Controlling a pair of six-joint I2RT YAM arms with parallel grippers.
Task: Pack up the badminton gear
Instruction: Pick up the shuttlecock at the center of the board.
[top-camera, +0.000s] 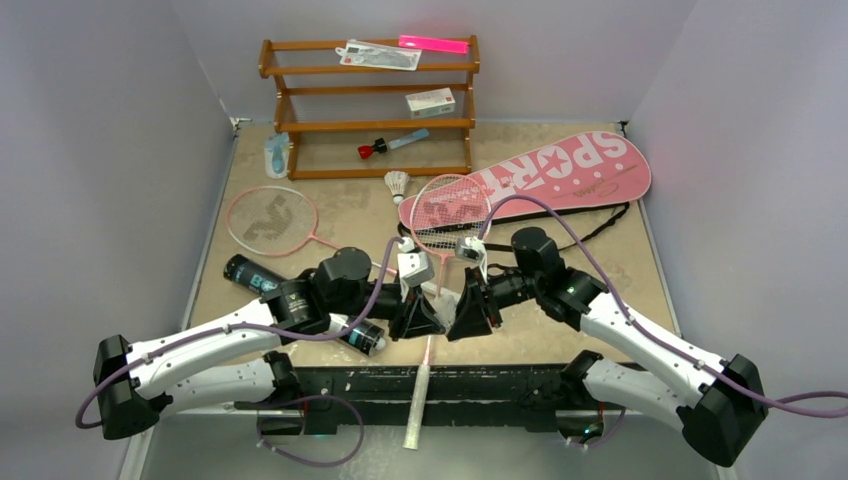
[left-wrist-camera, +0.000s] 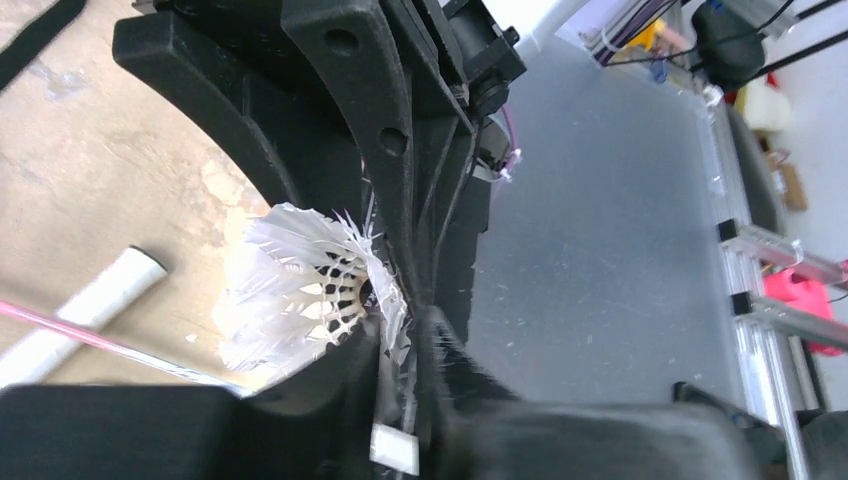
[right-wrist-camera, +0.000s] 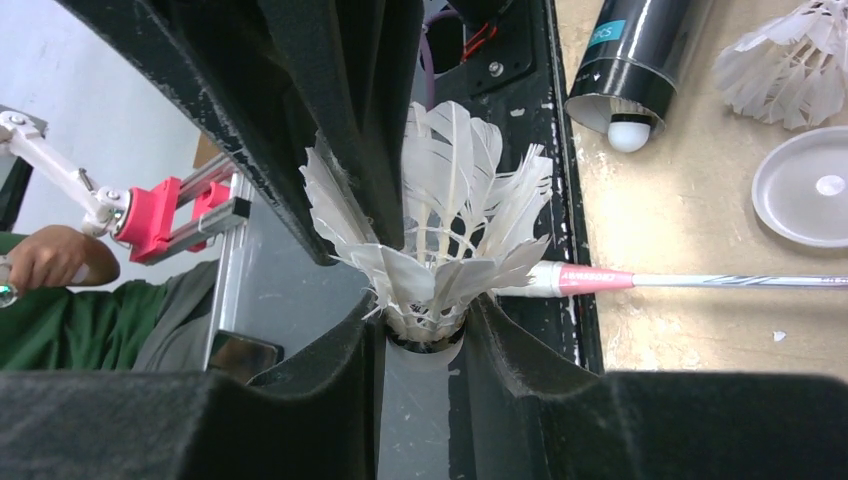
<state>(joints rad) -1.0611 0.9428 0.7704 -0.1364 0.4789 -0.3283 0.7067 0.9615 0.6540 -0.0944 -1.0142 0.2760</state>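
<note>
Top, arms: L gripper (top-camera: 420, 320) & R gripper (top-camera: 468, 315) are facing tip to tip above near racket's (top-camera: 452, 208) shaft.
Top, gear: black tube (top-camera: 255, 277) is lying under L arm; SPORT bag (top-camera: 560, 170) is lying far R.
L wrist, fingers: narrow, pinching feather skirt of held shuttlecock (left-wrist-camera: 300, 295).
R wrist, fingers: narrow, gripping its cork end, w/ feathers pointing away toward L gripper; tube's open mouth is lying nearby.

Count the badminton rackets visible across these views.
2. One racket lies on the table's left side near the black tube; the second racket has its head on the pink bag, handle overhanging the near edge.
</note>
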